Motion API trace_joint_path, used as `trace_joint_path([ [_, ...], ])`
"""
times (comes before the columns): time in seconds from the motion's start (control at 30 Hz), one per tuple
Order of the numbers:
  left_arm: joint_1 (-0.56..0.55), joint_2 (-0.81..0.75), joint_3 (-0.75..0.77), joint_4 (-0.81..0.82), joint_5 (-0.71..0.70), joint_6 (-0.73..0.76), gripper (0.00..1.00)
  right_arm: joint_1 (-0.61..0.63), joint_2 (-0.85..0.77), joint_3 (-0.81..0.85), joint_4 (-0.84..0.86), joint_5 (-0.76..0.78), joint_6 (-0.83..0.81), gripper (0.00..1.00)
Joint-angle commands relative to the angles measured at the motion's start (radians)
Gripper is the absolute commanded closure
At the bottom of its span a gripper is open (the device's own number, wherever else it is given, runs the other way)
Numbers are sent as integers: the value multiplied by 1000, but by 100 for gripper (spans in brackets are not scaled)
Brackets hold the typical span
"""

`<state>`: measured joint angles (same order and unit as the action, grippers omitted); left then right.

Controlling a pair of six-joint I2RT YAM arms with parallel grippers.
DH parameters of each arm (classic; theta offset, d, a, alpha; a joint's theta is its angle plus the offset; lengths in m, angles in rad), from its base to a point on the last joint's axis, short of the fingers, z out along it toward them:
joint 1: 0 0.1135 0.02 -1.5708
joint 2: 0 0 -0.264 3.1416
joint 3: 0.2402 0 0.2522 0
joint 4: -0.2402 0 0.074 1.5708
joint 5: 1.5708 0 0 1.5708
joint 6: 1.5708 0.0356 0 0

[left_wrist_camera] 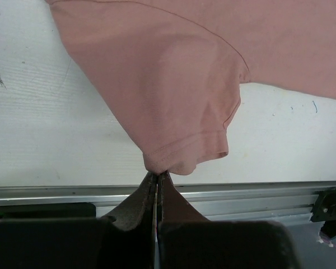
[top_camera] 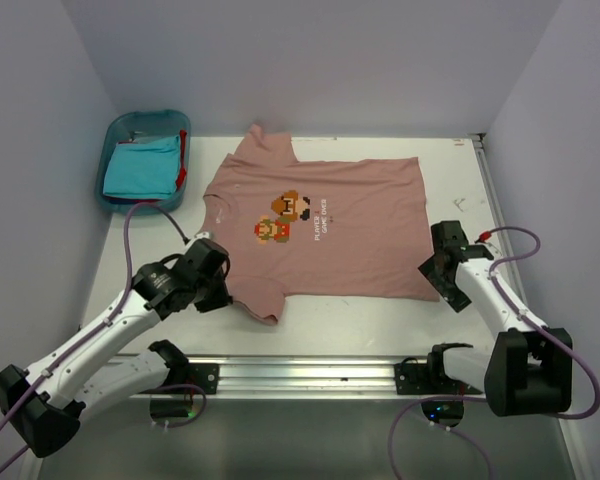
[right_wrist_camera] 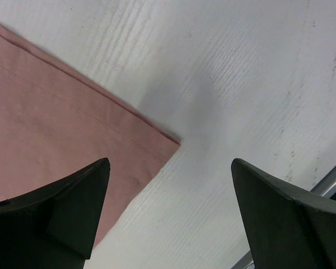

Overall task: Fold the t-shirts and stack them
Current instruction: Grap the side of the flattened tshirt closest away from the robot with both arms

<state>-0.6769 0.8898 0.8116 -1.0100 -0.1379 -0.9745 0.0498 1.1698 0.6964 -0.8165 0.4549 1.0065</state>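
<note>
- table: white work surface; both arm bases at its near edge
- pink t-shirt: lies flat, print up, in the middle of the table; long axis runs across the table, collar toward the left arm and bottom hem toward the right arm; so each arm has one end of the near long edge on its own side
- blue bin: far-left corner, a small gap from the pink t-shirt's collar end; near the far sleeve too
- turquoise t-shirt: folded inside the bin; on top
- red t-shirt: only a strip shows at the bin's right wall; fold state not readable
- left gripper: at the near-left end of the shirt; fingers pressed together with the cuff edge at their tips, cloth looks pinched between them; shirt body lies ahead of the jaws, away from the rail
- right gripper: at the near-right end; jaws wide apart, holding nothing; one finger over pink cloth, the other over bare table
- near sleeve: points toward the near edge; one corner of the cuff at the left fingertips, the rest spread out to the right
- hem corner: flat on the table, between the spread right fingers and just ahead of them; judgement: the right arm needs this corner gripped to match the left hold, then the near edge can be folded over toward the far side
</note>
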Motion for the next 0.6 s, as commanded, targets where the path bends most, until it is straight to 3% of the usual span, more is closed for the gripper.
trace_joint_path([
  [0.0,-7,-22,-8,22,-23,17,100,-7,10,-23,19,51,50,7],
  [0.4,-7,-51,-31,14,-15,-18,100,-39,63,-67,103,44,35,18],
  [0.5,-6,-60,-32,7,-20,-26,100,-47,82,-77,135,28,21,25],
  [0.57,-7,-66,-32,1,-23,-35,100,-45,93,-81,154,15,15,35],
])
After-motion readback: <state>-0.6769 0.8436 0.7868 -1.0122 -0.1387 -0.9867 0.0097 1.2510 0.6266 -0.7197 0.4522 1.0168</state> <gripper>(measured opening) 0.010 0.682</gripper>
